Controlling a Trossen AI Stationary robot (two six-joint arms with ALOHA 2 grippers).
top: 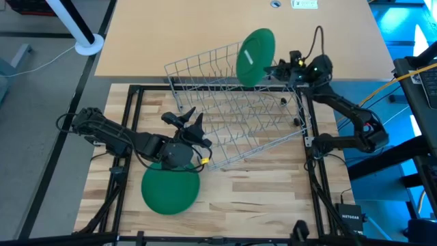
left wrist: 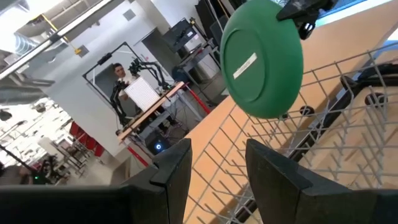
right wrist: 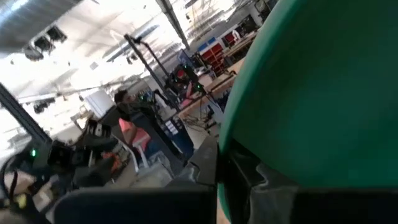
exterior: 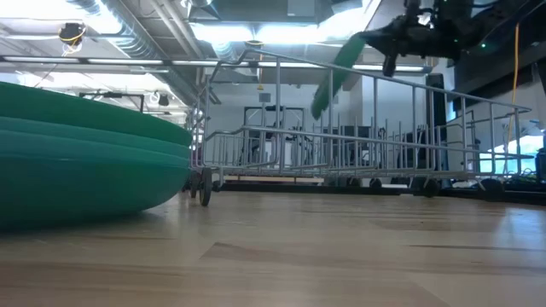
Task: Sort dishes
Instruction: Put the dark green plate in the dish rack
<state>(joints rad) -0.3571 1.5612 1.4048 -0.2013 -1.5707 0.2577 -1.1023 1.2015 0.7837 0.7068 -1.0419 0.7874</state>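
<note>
A green plate with a small white back mark hangs on edge over the far side of the grey wire rack, held by my right gripper. It also shows in the low view and fills the right part of the right wrist view. A stack of green plates lies flat on the table at the near left and shows in the low view. My left gripper is open and empty above the rack's near-left corner, its fingers pointing toward the held plate. My right gripper pinches the plate's rim between its two fingers, at the edge facing the table's right side. The fingers come about level from the right. The plate stands on edge, tilted, lifted clear above the rack.
The wire rack lies askew across the middle of the table, its tines up. Bare wood lies at the near right. A tan table adjoins the far edge. People and equipment show in the room behind.
</note>
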